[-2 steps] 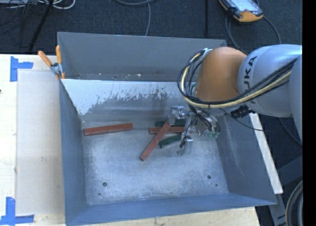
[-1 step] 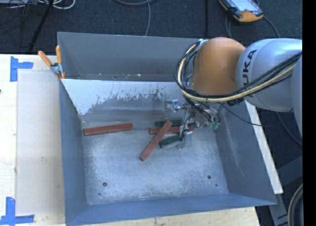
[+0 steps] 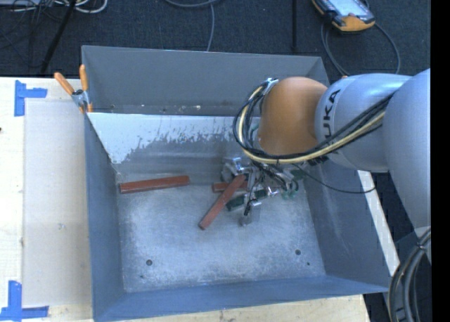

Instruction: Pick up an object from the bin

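The pincer (image 3: 247, 206) is hanging low in the grey bin (image 3: 211, 271), at the upper end of a slanting reddish-brown stick (image 3: 214, 212) lying near the middle; whether it is open or closed, I cannot tell. A second stick (image 3: 153, 185) is lying well apart, leftward

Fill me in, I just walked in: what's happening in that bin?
A grey robot arm with an orange wrist cover reaches into the grey metal bin from the right. Its tool is down at the upper end of a slanted reddish-brown flat stick near the bin's middle. A second reddish-brown stick lies flat to the left, untouched.
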`<state>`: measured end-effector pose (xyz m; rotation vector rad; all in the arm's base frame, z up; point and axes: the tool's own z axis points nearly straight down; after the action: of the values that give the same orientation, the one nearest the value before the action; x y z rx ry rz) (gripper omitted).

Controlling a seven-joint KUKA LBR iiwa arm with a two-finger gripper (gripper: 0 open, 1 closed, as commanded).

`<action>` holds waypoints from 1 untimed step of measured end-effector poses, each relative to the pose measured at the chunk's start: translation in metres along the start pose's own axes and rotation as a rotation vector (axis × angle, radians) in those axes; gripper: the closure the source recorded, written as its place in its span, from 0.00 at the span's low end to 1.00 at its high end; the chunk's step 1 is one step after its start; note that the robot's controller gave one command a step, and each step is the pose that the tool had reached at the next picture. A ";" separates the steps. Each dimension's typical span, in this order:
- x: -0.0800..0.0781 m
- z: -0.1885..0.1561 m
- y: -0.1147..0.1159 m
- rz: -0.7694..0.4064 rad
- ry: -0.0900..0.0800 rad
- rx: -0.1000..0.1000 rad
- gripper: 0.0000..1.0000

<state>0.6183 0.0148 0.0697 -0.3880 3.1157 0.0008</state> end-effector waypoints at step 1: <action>-0.005 -0.005 -0.002 0.016 -0.007 -0.003 1.00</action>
<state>0.6236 0.0141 0.0746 -0.3626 3.1119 0.0067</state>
